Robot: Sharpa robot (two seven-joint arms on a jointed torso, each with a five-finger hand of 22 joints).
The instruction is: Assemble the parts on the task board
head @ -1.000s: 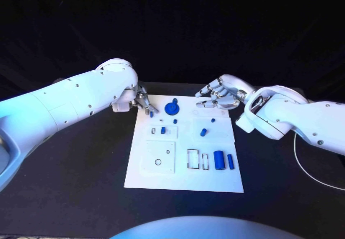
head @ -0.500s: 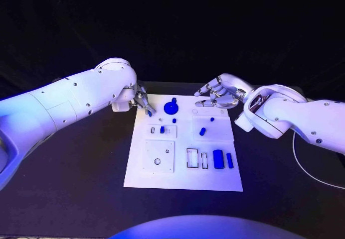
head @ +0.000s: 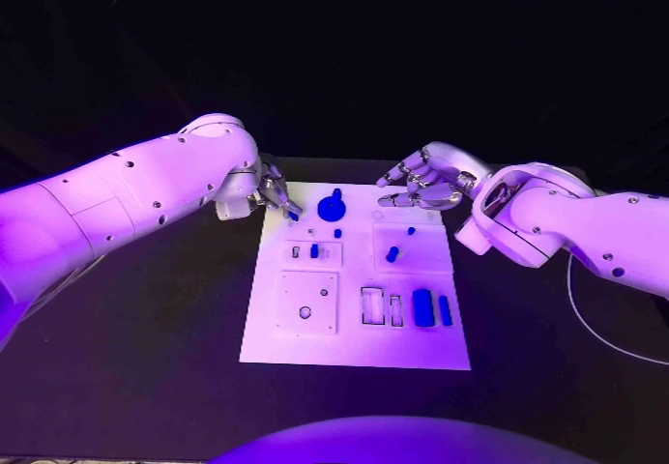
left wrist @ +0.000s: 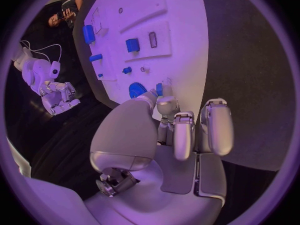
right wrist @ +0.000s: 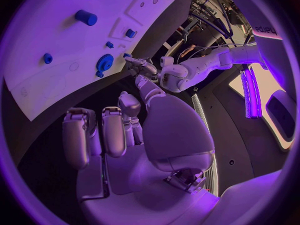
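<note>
— Start at the left. What is the left hand [head: 265,196] doing?

— It sits at the far left corner of the task board [head: 279,350]. From the wrist view its fingertips [left wrist: 164,104] look pinched together on a small blue peg [left wrist: 159,89], the tip poking out toward the board. I'd call that held, though the peg is tiny.

— Where does that peg want to go?

— I can't tell which hole it belongs to. The board stretches away from the hand toward the robot's body, and the peg's long axis seems to run roughly along the fingers, tilted rather than upright.

— What's closest to it?

— The round blue knob [head: 332,207], just beside the fingers on the board's far edge, with a little blue stud [head: 337,233] near it. If the hand moves across the board, that knob is the thing it could bump.

— Further along?

— Mid-board, a short blue piece [head: 315,251] stands in a slot, then a slanted blue cylinder [head: 393,255] lies loose. Nearer the robot, two blue bars [head: 423,308] lie side by side, long axes running toward it.

— And the right hand [head: 428,181]?

— At the far right corner, over the board's edge, fingers curled in loosely with nothing visible between them. It is well apart from the peg; the left hand is plainly the nearer one.
</note>
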